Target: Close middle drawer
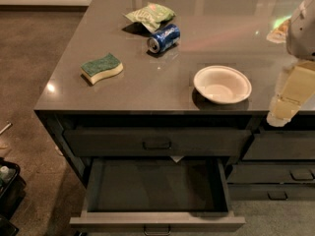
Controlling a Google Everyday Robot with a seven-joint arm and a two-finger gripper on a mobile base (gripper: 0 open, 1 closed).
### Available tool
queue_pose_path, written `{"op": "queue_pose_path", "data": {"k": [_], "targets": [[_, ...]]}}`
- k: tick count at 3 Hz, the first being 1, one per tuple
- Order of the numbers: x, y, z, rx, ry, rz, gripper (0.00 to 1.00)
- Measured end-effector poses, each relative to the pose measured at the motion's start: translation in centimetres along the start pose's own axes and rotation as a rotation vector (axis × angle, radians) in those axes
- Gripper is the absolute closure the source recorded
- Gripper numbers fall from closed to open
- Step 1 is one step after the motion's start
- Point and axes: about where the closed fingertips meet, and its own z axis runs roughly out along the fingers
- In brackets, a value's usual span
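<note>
Fully out, flat-fronted middle drawer [156,187] gapes; boxy gripper [278,116] at countertop [147,85] edge, state unclear.

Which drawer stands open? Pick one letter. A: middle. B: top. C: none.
A: the middle drawer is pulled out under the shut top drawer; the pincer hangs by the right front edge of the counter, clear of the open drawer.
</note>
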Motion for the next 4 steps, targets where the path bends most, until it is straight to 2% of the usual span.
{"op": "queue_pose_path", "data": {"k": [1,2,3,4], "targets": [[0.0,0.0,0.0,0.0,0.0,0.0,0.0],[0.5,1.4,0.9,-0.009,-0.031,0.029,0.0],[0.3,5.2,2.4,-0.013,-0.134,0.129,0.0],[-0.3,9.6,7.3,-0.068,-0.271,0.221,0.0]]}}
